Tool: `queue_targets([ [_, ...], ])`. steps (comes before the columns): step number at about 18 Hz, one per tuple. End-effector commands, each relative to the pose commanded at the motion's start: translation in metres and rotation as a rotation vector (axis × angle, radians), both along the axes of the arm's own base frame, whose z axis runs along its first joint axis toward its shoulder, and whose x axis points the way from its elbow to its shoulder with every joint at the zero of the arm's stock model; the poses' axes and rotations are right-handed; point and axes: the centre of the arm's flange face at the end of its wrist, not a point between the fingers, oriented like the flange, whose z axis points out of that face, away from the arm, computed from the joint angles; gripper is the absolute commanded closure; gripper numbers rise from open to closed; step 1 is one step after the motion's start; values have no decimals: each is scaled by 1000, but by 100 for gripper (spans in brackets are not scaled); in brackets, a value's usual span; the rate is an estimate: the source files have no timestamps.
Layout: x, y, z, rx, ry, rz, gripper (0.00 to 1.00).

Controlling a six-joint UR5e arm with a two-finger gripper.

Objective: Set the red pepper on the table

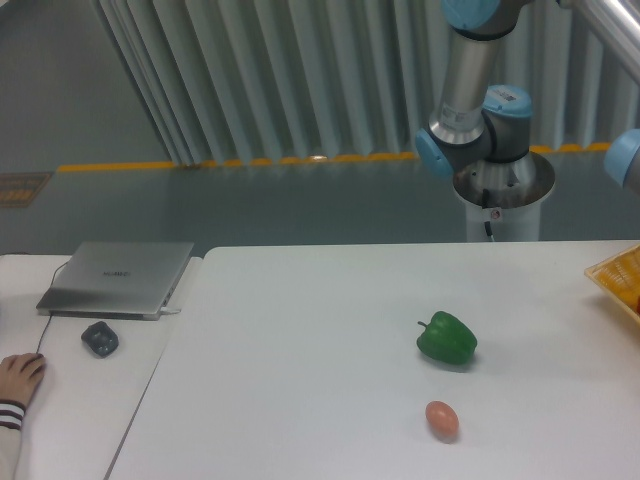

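Red pepper out of sight, arm reaching off to the right

Red pepper does not show anywhere in this view; neither does the gripper, so I cannot tell whether the jaws are open, closed or holding something. Only the arm's base and lower joints (480, 120) show, behind the far edge of the table (300, 330), with a silver link running out of the picture at the top right. A yellow basket (620, 275) pokes in at the table's 3 o'clock edge, with something orange or red just visible inside it; whether that is the pepper I cannot say, though it seems the likeliest place.

On the tabletop, a green pepper (447, 338) lies right of centre, and a pinkish egg-shaped thing (442, 419) sits near it toward 6 o'clock, apart from it. To the left, a narrower desk (60, 400) carries a grey laptop (118, 277) and a dark mouse (99, 338), with a person's hand (20, 378) at its 7 o'clock corner.

As I judge it, the step in hand is fetching or carrying the pepper from the right side. To do it well, grip the pepper across its widest lobes so the glossy skin does not slip, lift clear of the basket rim, and bring it to the wide bare stretch left of the green pepper. Set it down low and gently before releasing, since a lobed pepper can roll, and keep away from the two things already lying there and from the left edge nearest the person
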Motion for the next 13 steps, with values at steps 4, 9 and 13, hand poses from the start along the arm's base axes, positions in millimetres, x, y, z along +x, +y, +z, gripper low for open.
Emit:
queue_targets([
  [4, -5, -8, 6, 9, 7, 11, 30],
  [9, -16, -24, 15, 24, 7, 37, 30],
  [13, -20, -27, 23, 118, -15, 72, 30],
])
